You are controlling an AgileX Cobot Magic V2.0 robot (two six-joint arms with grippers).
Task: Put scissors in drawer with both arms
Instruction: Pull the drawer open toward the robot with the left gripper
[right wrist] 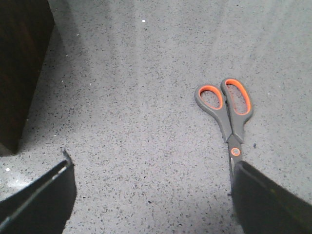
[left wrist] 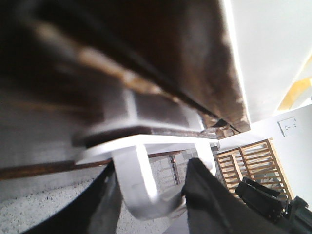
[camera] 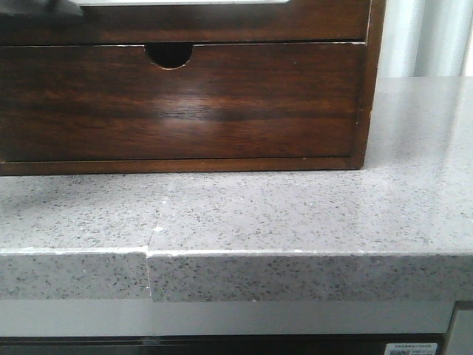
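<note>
The scissors (right wrist: 229, 109), grey with orange-lined handles, lie flat on the speckled grey counter in the right wrist view. My right gripper (right wrist: 152, 171) is open above the counter. The blade tips are hidden under one of its fingers (right wrist: 265, 200). In the front view only a strip of the shallow drawer (camera: 222, 22) shows at the top edge. In the left wrist view my left gripper (left wrist: 151, 195) is closed round a white U-shaped handle (left wrist: 144, 185) fixed under blurred dark wood (left wrist: 161, 63), its black fingers touching both sides. Neither gripper shows clearly in the front view.
The dark wood cabinet (camera: 367, 89) stands on the counter (camera: 310, 214), with the deeper drawer with a half-round notch (camera: 169, 53) below the shallow one. The cabinet's corner (right wrist: 22, 63) shows in the right wrist view. The counter's front edge (camera: 295, 255) is near.
</note>
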